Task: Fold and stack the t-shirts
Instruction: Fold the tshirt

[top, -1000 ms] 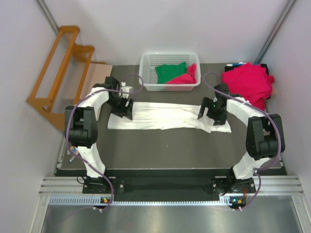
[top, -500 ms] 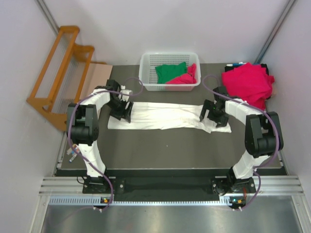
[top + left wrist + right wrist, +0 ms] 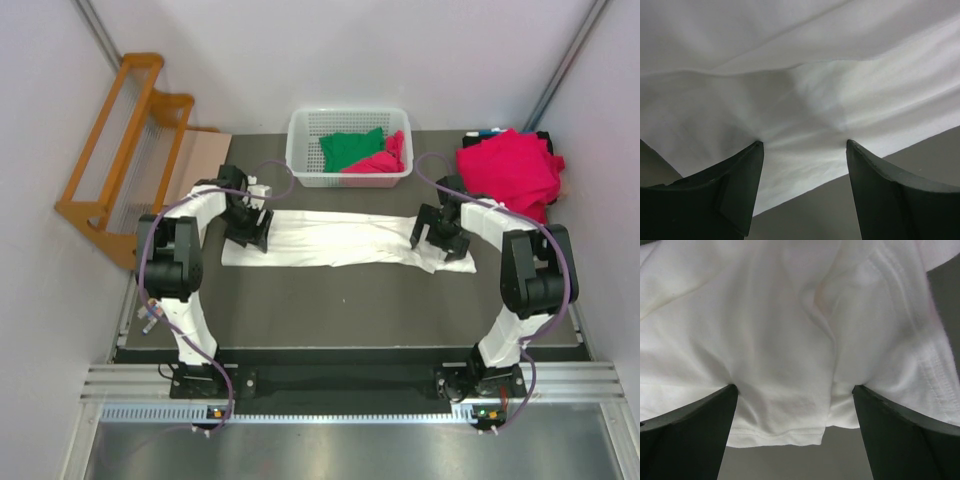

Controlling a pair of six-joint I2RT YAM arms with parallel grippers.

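Note:
A large white t-shirt [image 3: 340,238], folded into a long strip, lies across the middle of the dark table. My left gripper [image 3: 252,230] is down on its left end, open, with both fingertips resting on the cloth [image 3: 790,100] near its front edge. My right gripper [image 3: 440,240] is down on the right end, open wide, its tips touching the cloth [image 3: 790,340] above a hemmed edge. Neither gripper holds anything between its fingers. In the left wrist view the gripper [image 3: 804,142] straddles smooth cloth. In the right wrist view the gripper [image 3: 794,386] straddles a fold.
A white lattice basket [image 3: 300,130] at the back holds a green shirt [image 3: 352,148] and a crimson-pink one [image 3: 385,160]. A pile of crimson-pink shirts [image 3: 510,170] sits at the back right corner. A wooden rack [image 3: 125,140] leans at the left beside a cardboard sheet [image 3: 205,150].
Both grippers have come down slightly onto the shirt's ends. The shirt lies as before and both grippers stay open.

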